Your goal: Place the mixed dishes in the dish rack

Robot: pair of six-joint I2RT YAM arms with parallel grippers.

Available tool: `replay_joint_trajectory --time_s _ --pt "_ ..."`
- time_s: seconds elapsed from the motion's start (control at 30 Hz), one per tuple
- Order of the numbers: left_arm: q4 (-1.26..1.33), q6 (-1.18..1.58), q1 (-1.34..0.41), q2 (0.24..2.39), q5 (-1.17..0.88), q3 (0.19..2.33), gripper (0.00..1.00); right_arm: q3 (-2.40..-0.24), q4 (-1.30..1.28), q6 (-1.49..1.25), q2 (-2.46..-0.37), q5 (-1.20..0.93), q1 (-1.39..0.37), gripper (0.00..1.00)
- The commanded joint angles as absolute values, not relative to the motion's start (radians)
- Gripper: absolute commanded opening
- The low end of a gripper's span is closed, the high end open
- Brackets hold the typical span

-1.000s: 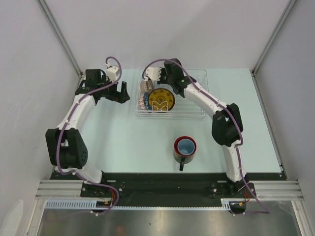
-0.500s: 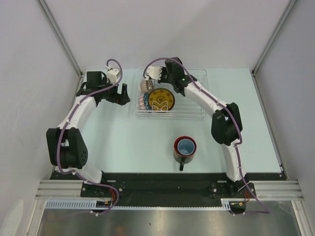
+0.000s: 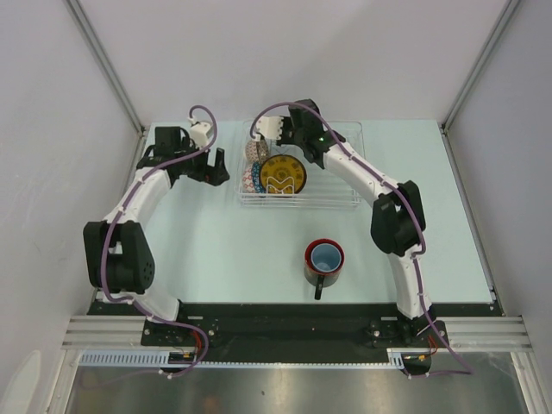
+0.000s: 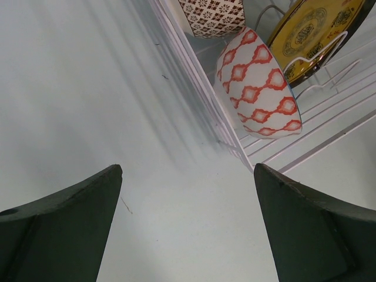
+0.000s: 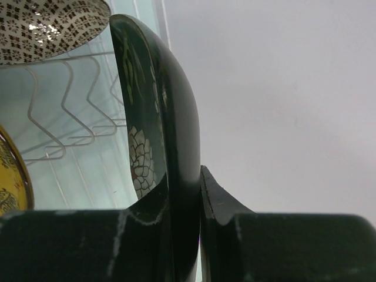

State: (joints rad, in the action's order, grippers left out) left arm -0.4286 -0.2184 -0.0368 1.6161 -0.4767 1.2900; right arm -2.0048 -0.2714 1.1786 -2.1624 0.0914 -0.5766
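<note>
The clear dish rack (image 3: 345, 200) stands at the back centre of the table. In it stand a dark plate with a yellow round centre (image 3: 283, 175) and two patterned bowls (image 3: 253, 179). My right gripper (image 3: 297, 147) hovers over the rack's left half. In the right wrist view this gripper (image 5: 183, 182) is shut on the rim of a dark dish with a white flower pattern (image 5: 176, 106), held on edge. A red mug with a light-blue inside (image 3: 324, 257) stands upright on the table in front of the rack. My left gripper (image 3: 216, 166) is open and empty, just left of the rack.
The left wrist view shows the rack's near wall (image 4: 200, 88), a red-patterned bowl (image 4: 258, 88), a brown-patterned bowl (image 4: 211, 14) and the yellow plate (image 4: 311, 35) leaning on the wires. Grey walls close in at the back and both sides.
The left arm has shifted slightly. The right gripper has edged a little toward the back with the dark dish still in its grip.
</note>
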Motion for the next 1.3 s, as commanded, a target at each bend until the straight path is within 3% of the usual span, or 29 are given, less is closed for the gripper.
replay_joint_trajectory --time_s 0.0,0.8,1.27 --pt "-0.384 -0.215 -0.08 1.638 -0.474 1.289 1.0 -2.053 -0.063 1.238 -1.982 0.138 -0.575 0.0" --pt "-0.386 -0.391 -0.207 1.623 -0.308 1.124 1.0 -2.045 -0.009 1.172 -2.022 0.041 -0.511 0.0" --pt "-0.5 -0.534 -0.264 1.506 -0.357 1.019 1.0 -1.913 -0.011 1.144 -1.996 0.009 -0.543 0.0"
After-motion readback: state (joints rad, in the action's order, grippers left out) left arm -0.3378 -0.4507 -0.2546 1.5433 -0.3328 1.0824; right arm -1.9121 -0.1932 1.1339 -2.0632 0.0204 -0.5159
